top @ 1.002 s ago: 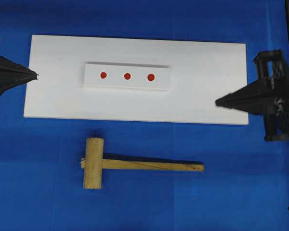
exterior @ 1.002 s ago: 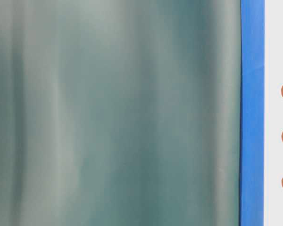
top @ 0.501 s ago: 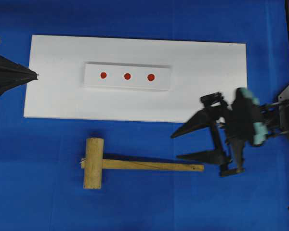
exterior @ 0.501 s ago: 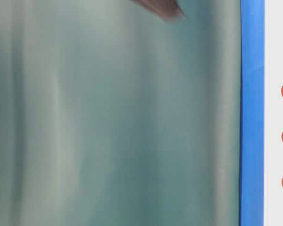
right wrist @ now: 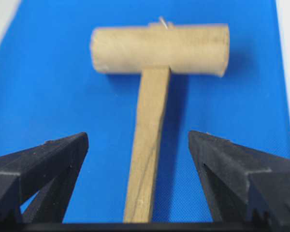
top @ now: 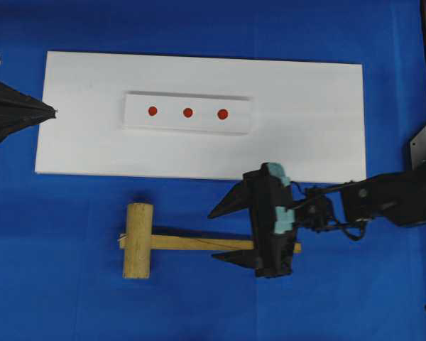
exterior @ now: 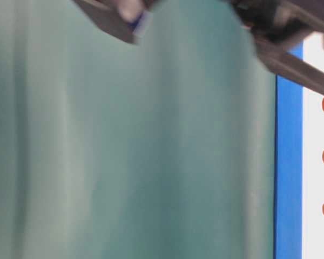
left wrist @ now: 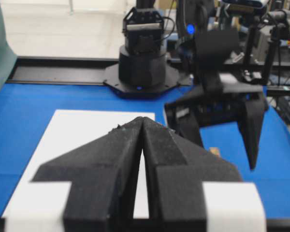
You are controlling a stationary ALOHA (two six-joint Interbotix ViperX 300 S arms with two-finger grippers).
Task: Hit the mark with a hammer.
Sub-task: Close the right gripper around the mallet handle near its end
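Nearest, the hammer (top: pixel 199 243) lies flat on the blue tabletop (top: pixel 57 284) — the right claw (top: pixel 226 234) spread wide astride its handle, not touching. Beyond, a white board (top: pixel 305 106) bears three red marks (top: pixel 187 112); the left claw (top: pixel 51 111) sits pressed closed.

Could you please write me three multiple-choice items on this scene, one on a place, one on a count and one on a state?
1. Where does the hammer lie?
A. on the blue cloth below the white board
B. on the white block
C. on the board's top edge

2. How many red marks are on the white block?
A. two
B. three
C. five

3. How does the right gripper stand?
A. shut on the hammer's head
B. open, fingers either side of the handle
C. shut over the board

Answers: 1 A, it rests on the blue cloth below the board; 2 B, three dots in a row; 3 B, gaps show beside the handle.
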